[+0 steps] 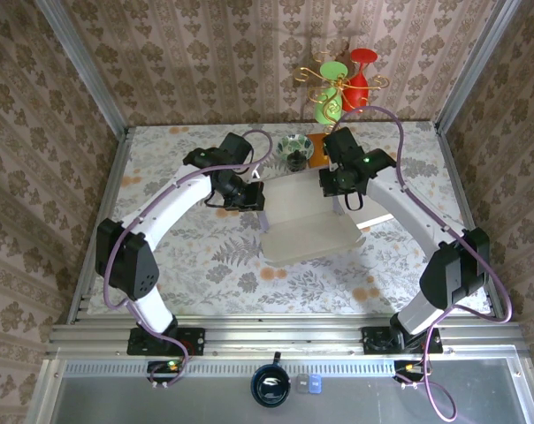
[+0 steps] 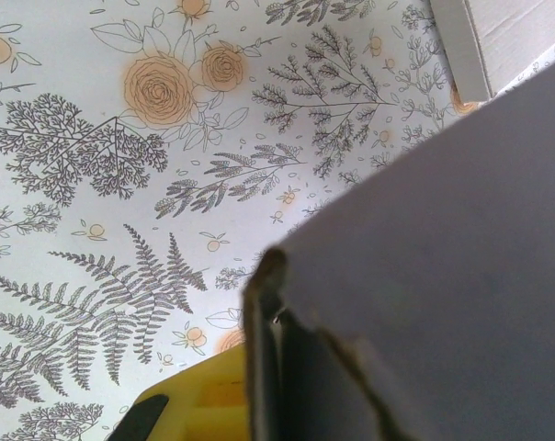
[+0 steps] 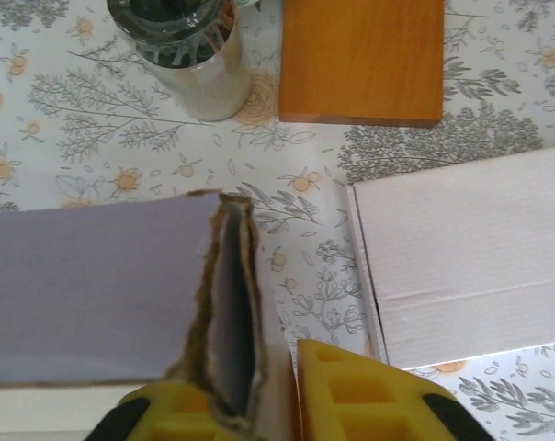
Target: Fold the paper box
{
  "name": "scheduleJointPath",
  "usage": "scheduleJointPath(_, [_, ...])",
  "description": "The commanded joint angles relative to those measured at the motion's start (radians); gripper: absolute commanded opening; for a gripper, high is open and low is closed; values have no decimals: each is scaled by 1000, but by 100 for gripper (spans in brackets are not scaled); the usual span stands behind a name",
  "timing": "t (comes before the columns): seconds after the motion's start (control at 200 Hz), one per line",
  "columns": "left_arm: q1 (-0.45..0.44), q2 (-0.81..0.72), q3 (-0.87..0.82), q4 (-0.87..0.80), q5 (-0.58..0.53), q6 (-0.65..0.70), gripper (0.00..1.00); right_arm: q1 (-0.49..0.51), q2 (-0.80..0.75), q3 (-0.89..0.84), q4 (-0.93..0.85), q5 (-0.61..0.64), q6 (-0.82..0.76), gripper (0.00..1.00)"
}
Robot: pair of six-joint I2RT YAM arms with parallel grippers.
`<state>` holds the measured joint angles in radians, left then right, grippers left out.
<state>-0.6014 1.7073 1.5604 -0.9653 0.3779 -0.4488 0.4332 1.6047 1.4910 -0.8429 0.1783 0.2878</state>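
The paper box (image 1: 311, 231) is held up above the table, its far wall lifted between the arms. The left gripper (image 1: 249, 198) is clamped tight on the wall's left end. The right gripper (image 3: 264, 395) is closing on the doubled flap at the right end. To crease cleanly, both should probably roll the wall along the score line together, keeping it taut and level so the card does not tear. Just beyond, left of a wooden block (image 3: 360, 60), stands a glass jar (image 3: 181, 55) whose contents I cannot make out.

Paper box (image 1: 311, 234) held above floral table (image 1: 205, 261)
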Motion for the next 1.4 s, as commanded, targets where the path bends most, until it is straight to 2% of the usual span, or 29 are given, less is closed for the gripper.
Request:
scheduleJointPath(0.0, [8,11,21,-26,15,-9,0,14,16,24,-57,195,5,13])
scheduleJointPath(0.145, [9,14,21,-29,12,-9,0,33,44,47,-100,321,12,15])
scheduleJointPath(0.245, [9,14,21,-31,13,-7,0,33,51,43,-108,351,11,19])
scheduleJointPath(0.4, [9,15,21,-31,13,-7,0,36,57,48,-114,374,4,17])
scheduleJointPath(0.5, [9,20,27,-32,13,-6,0,47,64,59,-123,403,7,13])
scheduleJointPath(0.645, [10,25,33,-34,13,-8,0,59,66,66,-120,416,16,0])
scheduleJointPath(0.8, [9,27,29,-35,3,-9,0,88,68,72,-117,436,18,0])
scheduleJointPath(1.065, [10,27,-26,8,-79,-22,0,144,47,42,-100,415,147,0])
scheduleJointPath(1.1, [9,28,-44,23,-99,-26,3,149,49,36,-100,405,185,0])
scheduleJointPath(1.245, [11,44,-136,125,-152,-38,10,205,77,7,-110,423,307,0])
scheduleJointPath(1.395, [20,58,-254,266,-159,-83,11,243,110,-23,-106,449,384,0])
